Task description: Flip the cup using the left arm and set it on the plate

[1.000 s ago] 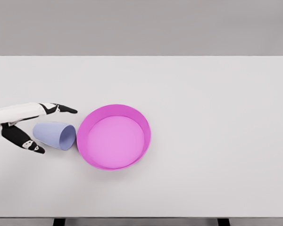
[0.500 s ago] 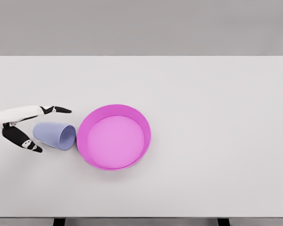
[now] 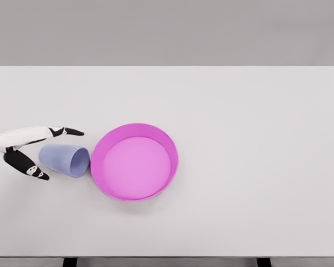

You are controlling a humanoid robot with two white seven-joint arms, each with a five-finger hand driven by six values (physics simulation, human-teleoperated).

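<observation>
Lilac plastic, the cup (image 3: 65,160) lies on its side on the desk (image 3: 239,122), mouth turned to the pink plate (image 3: 134,161) it nearly touches. The left hand (image 3: 23,149) has its fingers (image 3: 67,132) spread wide and holds nothing. The cup's closed end sits in the gap between them, one finger beyond it, the thumb on the near side. A good grasp closes around the tapered body before turning it upright.

Bright, even light; shadows faint, perhaps overhead.
</observation>
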